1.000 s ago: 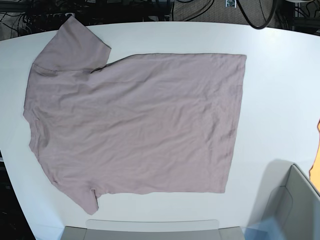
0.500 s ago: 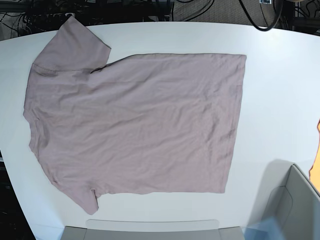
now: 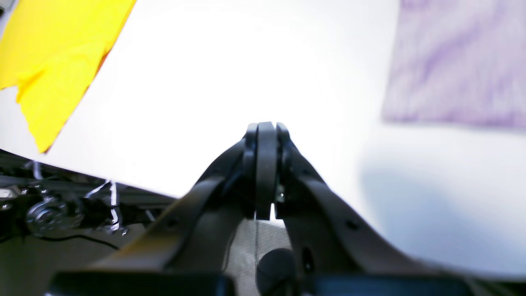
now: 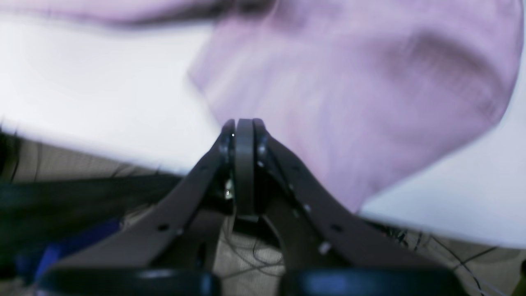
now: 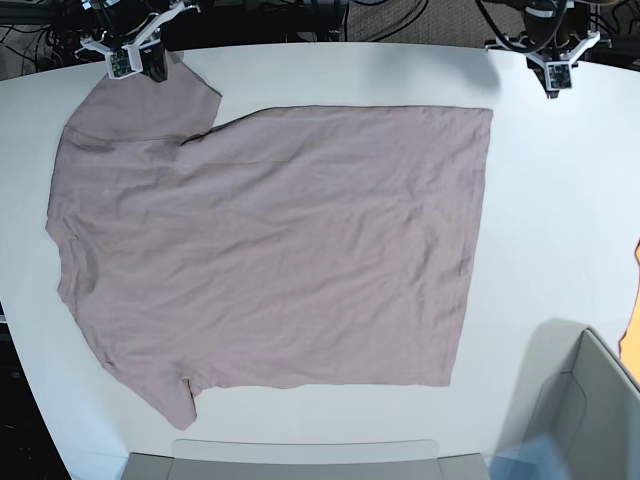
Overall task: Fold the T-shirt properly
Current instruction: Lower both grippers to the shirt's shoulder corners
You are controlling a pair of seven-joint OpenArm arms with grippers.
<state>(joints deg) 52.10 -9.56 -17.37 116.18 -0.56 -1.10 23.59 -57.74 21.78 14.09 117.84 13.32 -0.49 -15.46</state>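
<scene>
T-shirt (image 5: 270, 250): lies flat and spread on the white table (image 5: 560, 230), neck end toward the base view's left, straight hem toward its right; the cloth is lightly wrinkled all over.
Sleeves: one sleeve points to the table's far edge at upper left, the other to the near edge at lower left.
Colour: dusty mauve; the wrist views render it more lilac and blurred.
Right fingers (image 4: 243, 127): pressed together with nothing between them, above the table's far edge beside the upper sleeve; in the base view this arm's end (image 5: 130, 45) hangs over the tip of that sleeve. It does not touch the cloth.
Left fingers (image 3: 266, 130): pressed together, gripping nothing, over bare table; the T-shirt's hem corner (image 3: 456, 61) shows to the upper right of that view, apart from them. In the base view this arm's end (image 5: 553, 55) sits at the far edge, near the hem's far corner.
Yellow cloth (image 3: 57, 57): lies at the table's edge in the left wrist view, well apart from the T-shirt.
Grey bin (image 5: 590, 410): at the base view's lower right corner.
</scene>
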